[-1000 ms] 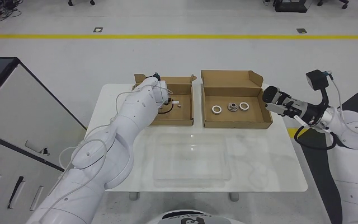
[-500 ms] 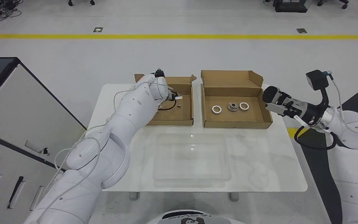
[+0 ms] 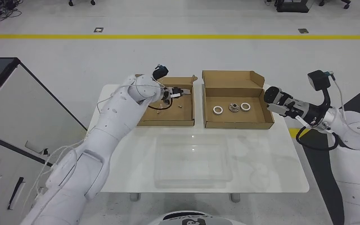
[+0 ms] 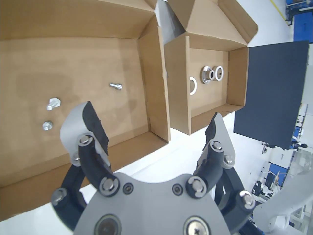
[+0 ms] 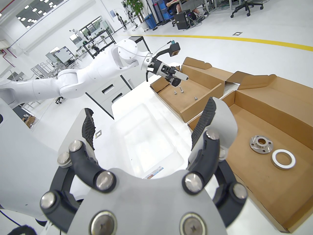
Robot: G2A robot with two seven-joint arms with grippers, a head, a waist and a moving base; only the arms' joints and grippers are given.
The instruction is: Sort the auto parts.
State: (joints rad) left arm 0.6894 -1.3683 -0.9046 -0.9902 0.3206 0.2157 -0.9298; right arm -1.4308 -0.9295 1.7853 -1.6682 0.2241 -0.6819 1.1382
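Two open cardboard boxes stand side by side at the table's far edge. The left box (image 3: 169,115) holds three small bolts (image 4: 115,86), seen again from the right wrist as bolts (image 5: 181,90). The right box (image 3: 236,120) holds two white rings (image 3: 217,109) and a metal flange (image 3: 233,107), the flange (image 5: 260,144) lying next to a ring (image 5: 283,159). My left gripper (image 3: 179,92) hovers open and empty over the left box; its fingers (image 4: 94,123) are spread wide. My right gripper (image 3: 269,97) hangs open and empty at the right box's right end.
A clear plastic tray (image 3: 192,160) lies in the middle of the white table (image 3: 264,163), in front of the boxes. The box flaps (image 3: 256,77) stand up at the back. A dark panel (image 3: 22,118) stands right of the table.
My left arm has lifted and swung its gripper to the right over the left box, uncovering the bolts on the floor of the box. The right arm has kept still.
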